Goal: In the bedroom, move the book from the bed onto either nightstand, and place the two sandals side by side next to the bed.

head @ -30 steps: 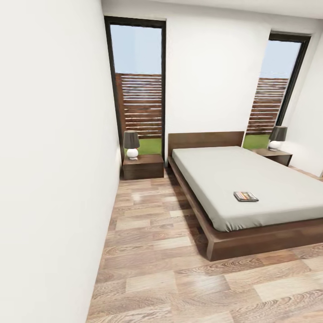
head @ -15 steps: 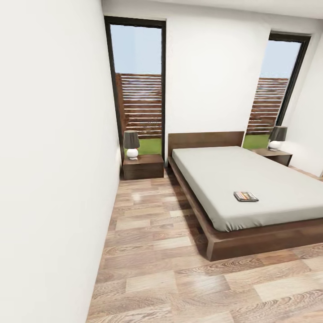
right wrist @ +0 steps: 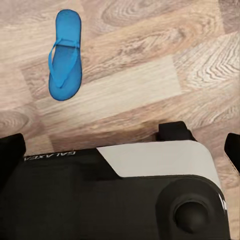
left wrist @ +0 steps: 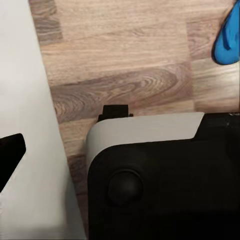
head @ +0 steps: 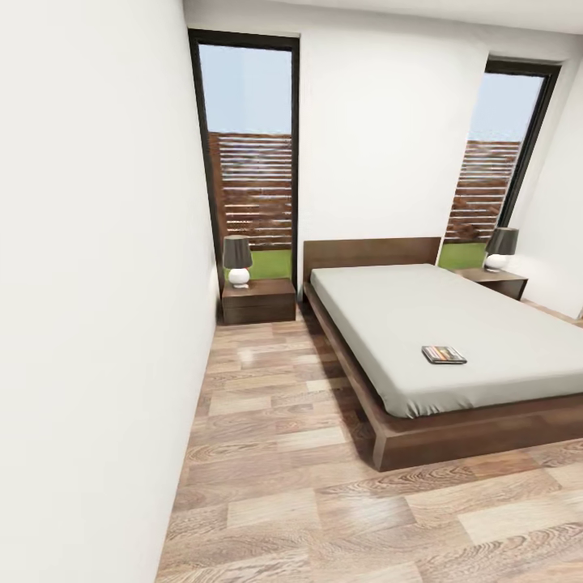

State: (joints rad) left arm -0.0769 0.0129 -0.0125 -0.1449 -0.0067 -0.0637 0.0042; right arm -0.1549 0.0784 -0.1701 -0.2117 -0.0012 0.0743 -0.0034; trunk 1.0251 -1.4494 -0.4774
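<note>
The book [head: 444, 354] lies flat on the light grey mattress of the bed [head: 380, 312], toward its foot end. One dark nightstand [head: 259, 301] stands left of the headboard, and a second nightstand [head: 495, 282] stands at the bed's far side. A blue sandal [right wrist: 65, 55] lies on the plank floor beyond my black-and-white base [right wrist: 150, 195]. A blue sandal edge [left wrist: 227, 40] also shows in the left wrist view; whether it is the same one I cannot tell. My right gripper [right wrist: 120, 150] is open and empty, fingertips [right wrist: 10, 152] wide apart. My left gripper [left wrist: 120, 150] hangs open and empty too.
Each nightstand carries a lamp [head: 237, 261], [head: 501, 247]. A white wall [head: 81, 324] runs close along the left, leaving a floor lane [head: 267, 405] between it and the bed frame. Tall dark-framed windows [head: 247, 146] stand behind both nightstands.
</note>
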